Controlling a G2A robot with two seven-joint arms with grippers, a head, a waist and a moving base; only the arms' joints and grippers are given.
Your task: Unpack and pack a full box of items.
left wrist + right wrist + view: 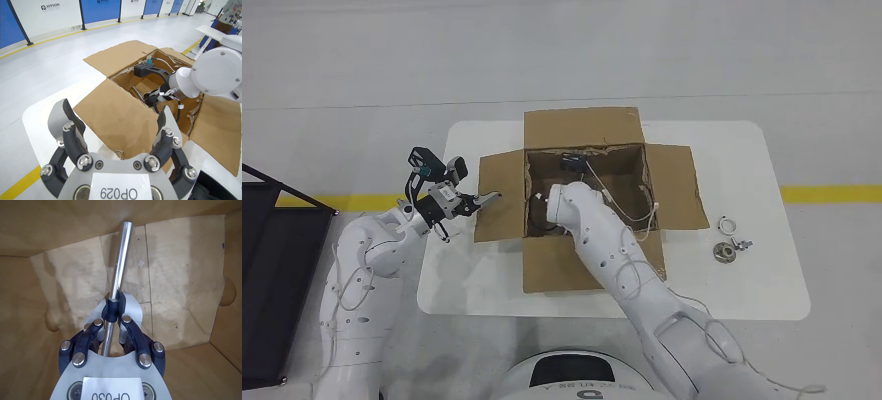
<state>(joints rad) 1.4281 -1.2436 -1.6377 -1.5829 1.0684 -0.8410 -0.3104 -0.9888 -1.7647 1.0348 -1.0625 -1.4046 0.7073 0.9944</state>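
Left side of the white table (442, 290): my left gripper (478, 201) hangs above the tabletop, pointing at the cardboard box (500, 195). Its fingers (66, 111) are spread wide, with nothing between them. In the left wrist view the gripper (115, 109) looks across the box's (121, 55) left flap. The fingertips are at that flap's outer edge; whether they touch it I cannot tell.

Centre: the box stands in the middle of the table with all four flaps folded outward and flat. Some of the flaps' inner edges are torn and ragged.

Inside the box, toward its left wall: my right arm reaches down through the opening. My right gripper (115, 303) is closed tight on a polished metal rod (121, 262). The dark pads (111, 311) pinch the rod on both sides. The rod runs on past the fingertips over the bare box floor (179, 275), and its free end is near a side wall. From the left wrist view the rod (137, 91) sticks out of the right gripper (151, 97) at a slant, below the rim.

Right of the box, on the tabletop near the right flap: a small white ring (727, 225), and just beside it a round metal part (725, 251).
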